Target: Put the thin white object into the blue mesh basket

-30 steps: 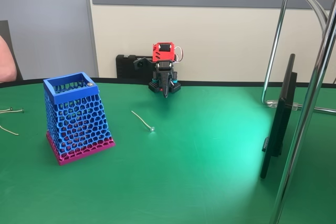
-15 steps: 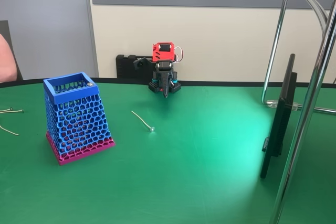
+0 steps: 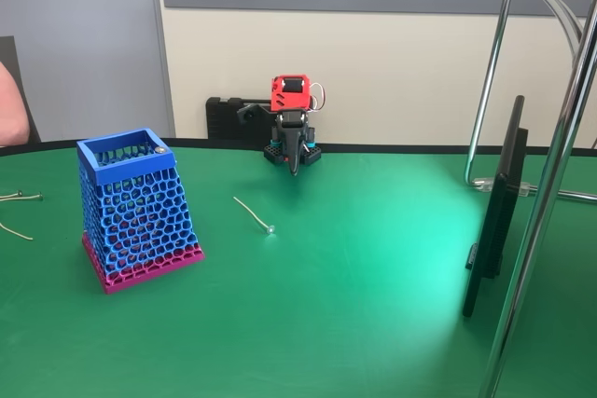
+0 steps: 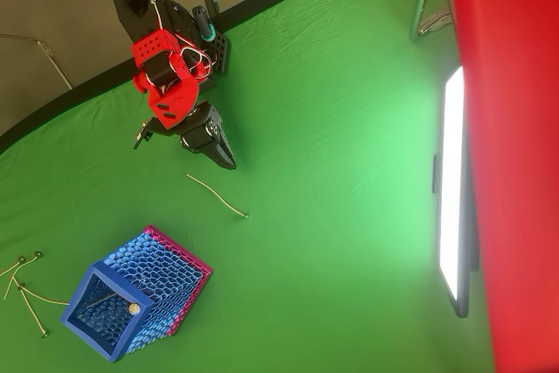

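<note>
Your thin white object is a slim, gently curved, pale rod with a tiny knob at its nearer end in the fixed view; it lies flat and bare on the green desk, seen from overhead as a slanted line. The blue mesh basket stands well to its left in the fixed view, apart from it: a tall tapering honeycomb lattice under a solid square rim, with a magenta-pink band at the base. From overhead, you can see a rod already leaning inside the basket. The fingers hang point-down behind the rod, well clear of it, and look closed together on nothing. The desk cloth is smooth and matte.
</note>
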